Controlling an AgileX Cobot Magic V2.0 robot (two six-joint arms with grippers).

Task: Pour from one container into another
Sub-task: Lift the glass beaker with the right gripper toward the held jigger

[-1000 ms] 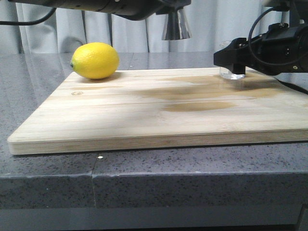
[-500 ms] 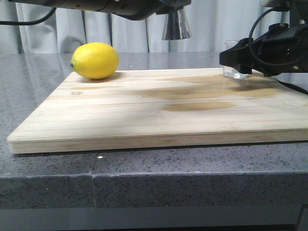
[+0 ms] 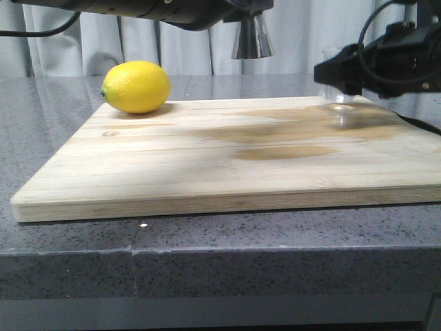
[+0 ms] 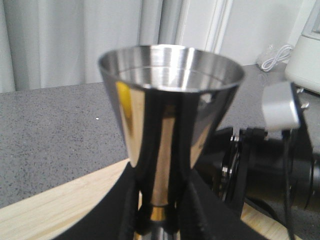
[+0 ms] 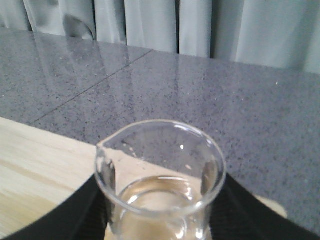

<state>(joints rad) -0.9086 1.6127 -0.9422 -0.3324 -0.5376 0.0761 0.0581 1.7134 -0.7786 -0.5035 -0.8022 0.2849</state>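
Beaker (image 5: 160,185) sits clamped in the right tool (image 3: 344,74), raised clear of the board (image 3: 227,165) above its far right corner; only its rim and lower edge show past the black fingers in the front view. From the right wrist, the glass stands upright with its pour lip turned to one side and a shallow pool of clear liquid in the bottom. Dark pads press it on both sides.

The left tool (image 4: 157,212) grips the jigger (image 4: 170,125) at its narrow waist, on the gold band. The jigger is upright, its wide open cup facing up, and hangs in the air over the far middle of the board, well above the wood. It stays apart from the beaker, which lies to its right.

A lemon (image 3: 136,86) rests on the far left corner of the board. The board lies flat on the grey speckled surface (image 3: 69,255), with darker wet-looking patches across its right half.
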